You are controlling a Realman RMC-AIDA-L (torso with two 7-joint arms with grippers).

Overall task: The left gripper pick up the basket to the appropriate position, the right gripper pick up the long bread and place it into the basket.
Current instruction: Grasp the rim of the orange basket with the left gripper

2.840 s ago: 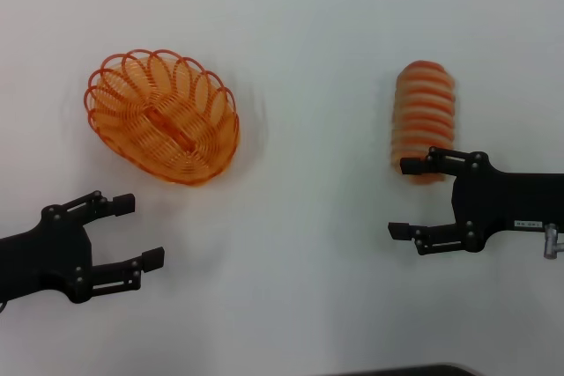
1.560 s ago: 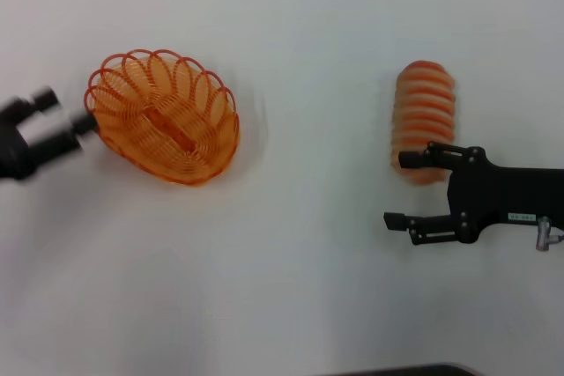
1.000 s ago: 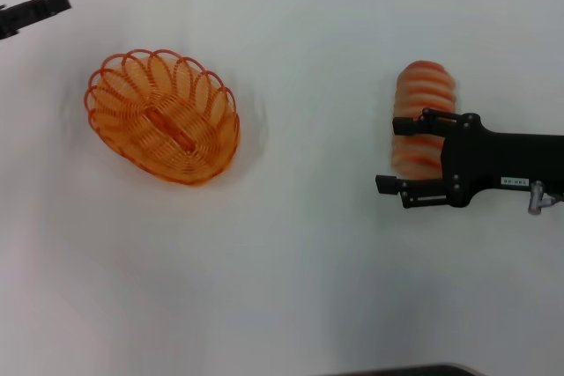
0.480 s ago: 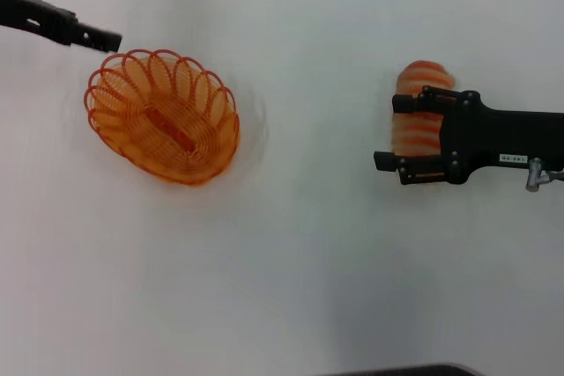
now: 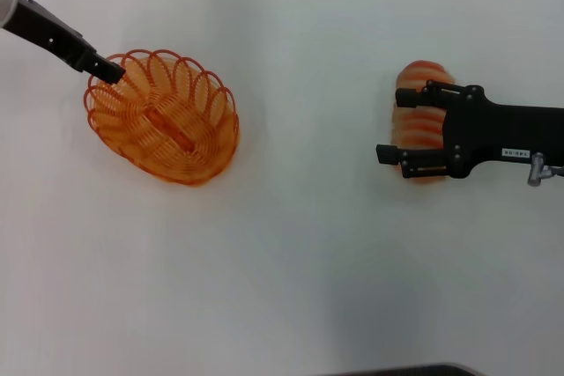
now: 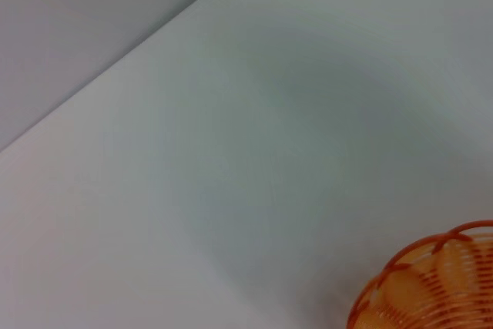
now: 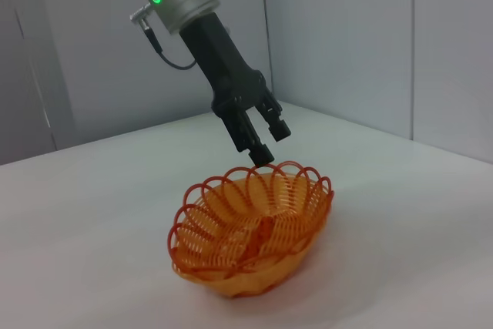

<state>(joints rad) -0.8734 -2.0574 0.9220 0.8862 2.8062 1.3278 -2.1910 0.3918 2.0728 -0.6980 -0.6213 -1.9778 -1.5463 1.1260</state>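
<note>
The orange wire basket [image 5: 163, 116] sits on the white table at the left; it also shows in the right wrist view [image 7: 250, 225] and partly in the left wrist view [image 6: 431, 287]. My left gripper [image 5: 107, 70] reaches in from the far left, and its tips are at the basket's far-left rim. In the right wrist view, the left gripper [image 7: 271, 142] is open just above the rim. The striped long bread [image 5: 419, 126] lies at the right. My right gripper [image 5: 398, 125] is open, with one finger on each side of the loaf's middle.
The white table [image 5: 308, 244] extends between the basket and the bread and toward the front. Grey wall panels [image 7: 347, 36] stand behind the table's far edge. A dark edge shows at the bottom of the head view.
The left gripper swung from the near left up and around to the basket's far-left rim. The right gripper slid farther along the bread to its middle. Basket and bread have not moved.
</note>
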